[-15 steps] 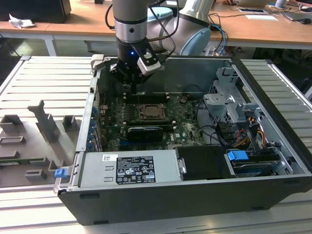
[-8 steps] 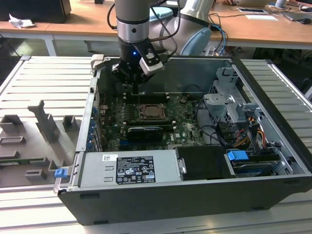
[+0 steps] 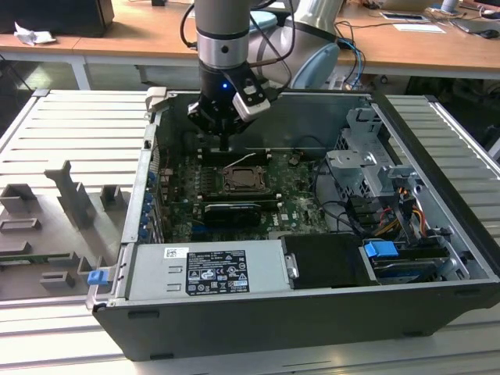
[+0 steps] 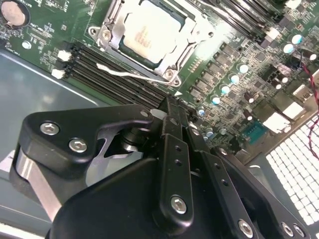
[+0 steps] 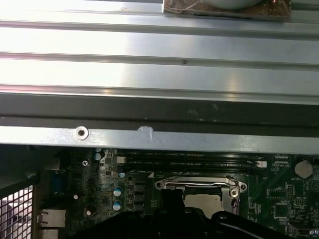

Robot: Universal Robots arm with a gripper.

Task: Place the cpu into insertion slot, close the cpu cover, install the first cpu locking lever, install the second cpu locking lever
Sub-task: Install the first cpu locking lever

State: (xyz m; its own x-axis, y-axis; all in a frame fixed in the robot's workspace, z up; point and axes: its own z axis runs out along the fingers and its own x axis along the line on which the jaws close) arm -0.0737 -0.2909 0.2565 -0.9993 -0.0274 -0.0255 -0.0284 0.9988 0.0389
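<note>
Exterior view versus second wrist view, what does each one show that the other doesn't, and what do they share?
Exterior view: the whole open computer case, the grey power supply box and the wooden desks behind. Second wrist view: the pale cpu with the cpu cover frame down around it. Shared: the end effector hanging close by the insertion slot on the green board.

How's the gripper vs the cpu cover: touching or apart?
Apart. In the second wrist view the gripper tip hangs over the memory slots, and bare slots show between it and the nearest corner of the cpu cover.
</note>
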